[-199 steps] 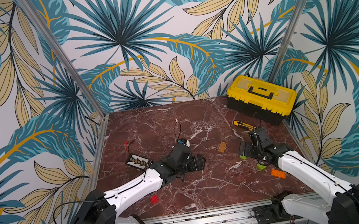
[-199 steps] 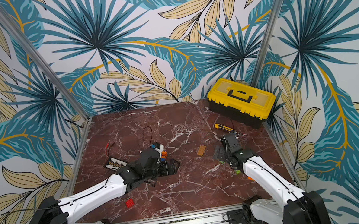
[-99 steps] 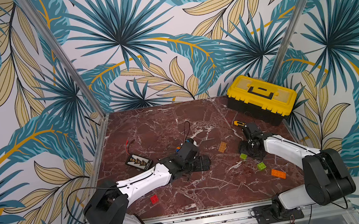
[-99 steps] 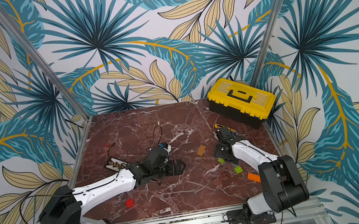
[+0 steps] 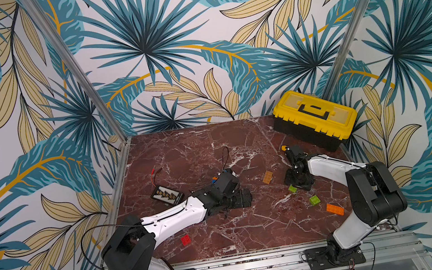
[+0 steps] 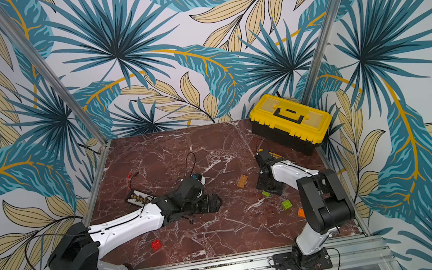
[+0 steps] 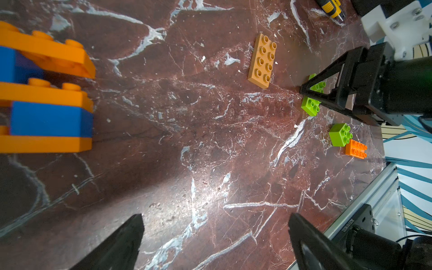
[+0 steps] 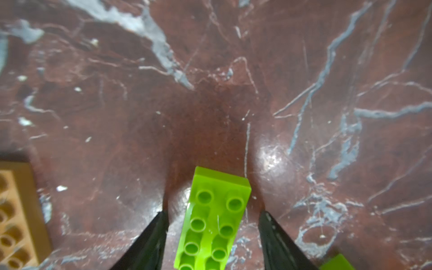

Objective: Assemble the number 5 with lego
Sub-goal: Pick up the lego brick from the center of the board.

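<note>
My right gripper (image 5: 297,183) (image 8: 212,216) stands open astride a lime-green oblong lego brick (image 8: 215,222) (image 5: 293,188) lying on the marble, with a gap showing on each side. My left gripper (image 7: 215,217) (image 5: 245,198) is open and empty over bare marble mid-table. A stack of orange and blue bricks (image 7: 46,93) lies beside it. A tan-orange oblong (image 5: 267,177) (image 7: 262,60), a lime square (image 5: 314,200), an orange oblong (image 5: 334,208) and a red square (image 5: 186,239) lie loose.
A yellow-and-black toolbox (image 5: 315,120) stands at the back right, with a utility knife (image 5: 284,148) in front of it. A black board with yellow parts (image 5: 167,195) and red wires (image 5: 156,171) lie at the left. The front rail (image 5: 244,266) carries both arm bases.
My right arm folded its elbow up and brought its gripper down over the lime oblong, with the jaws narrowing round it. My left gripper slid a little to the right, still open.
</note>
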